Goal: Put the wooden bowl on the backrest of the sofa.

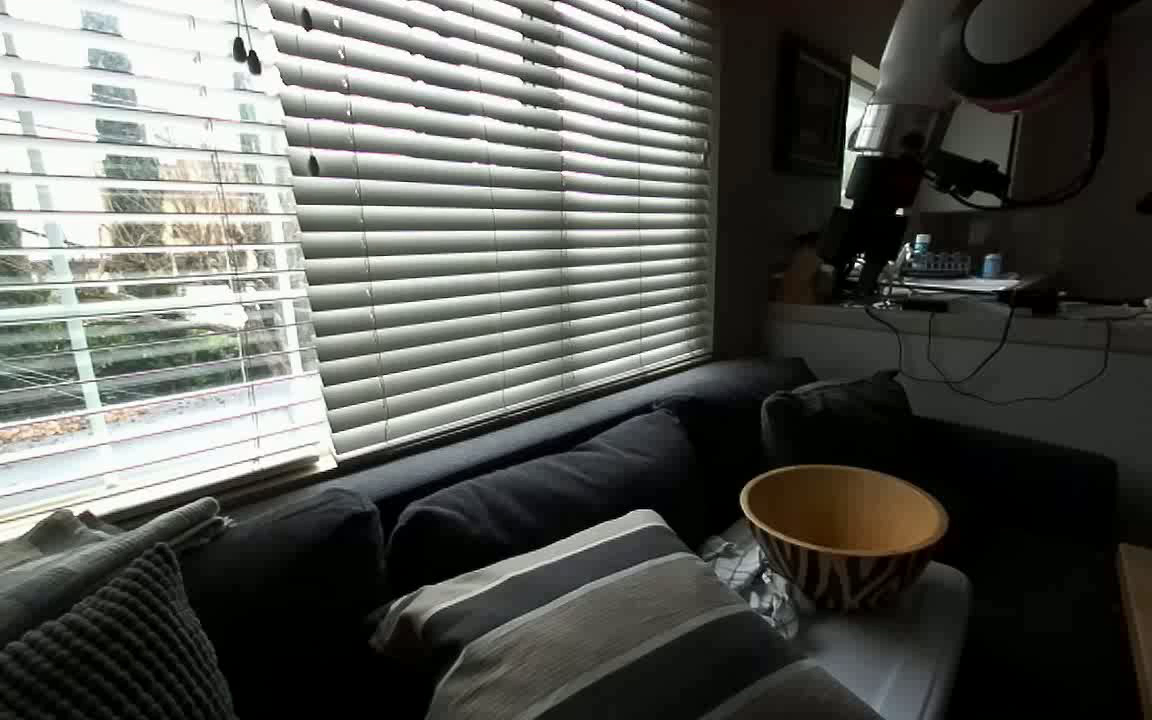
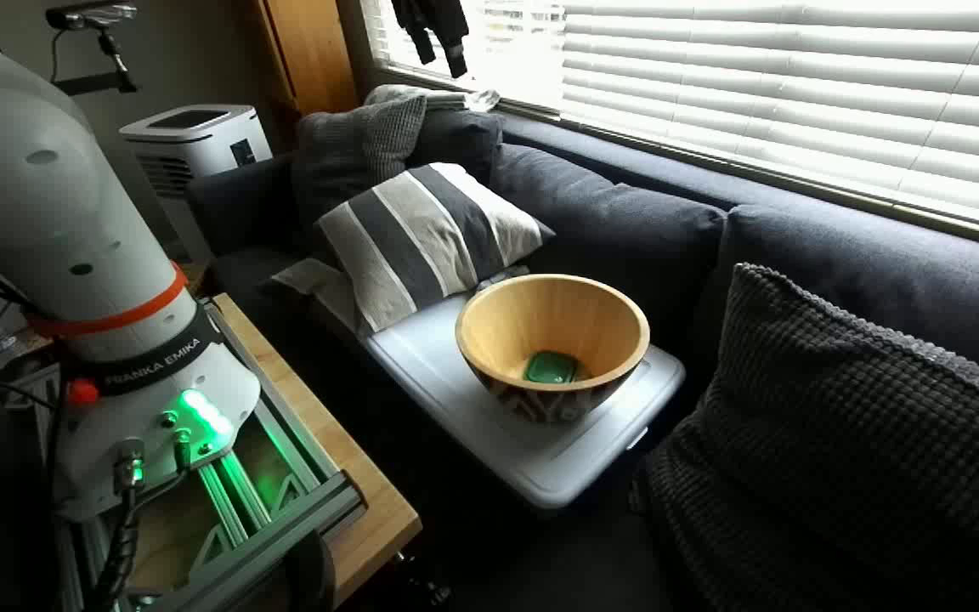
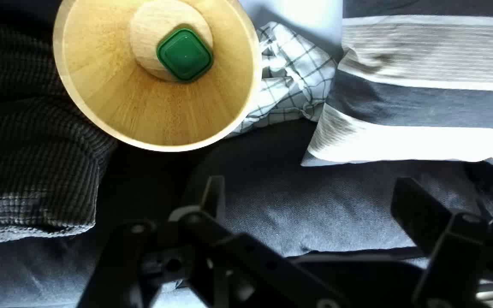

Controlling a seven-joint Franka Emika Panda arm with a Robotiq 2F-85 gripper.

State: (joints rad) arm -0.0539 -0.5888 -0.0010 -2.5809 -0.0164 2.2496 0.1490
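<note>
Room above bowl (image 2: 552, 333), cushion (image 2: 432, 235) beside

"From where is the room lit?"

"Daylight is let in through slatted window blinds (image 2: 795, 93), bleached nearly white in an exterior view. A soft sheen is laid on the grey plastic lid (image 2: 489, 442); much of the navy sofa (image 2: 617, 212) is lost in shadow."

"Is any other light seen?"

"A green glow is cast across metal rails (image 2: 234, 501) by indicator lights (image 2: 203, 415)."

"And the wrist view?"

"The wooden bowl (image 3: 173, 111) is clearly, warmly lit; a white band of the striped cushion (image 3: 426, 141) is burnt out by glare. The gripper (image 3: 309, 192) is rendered nearly black, its closest parts blurred."
</note>
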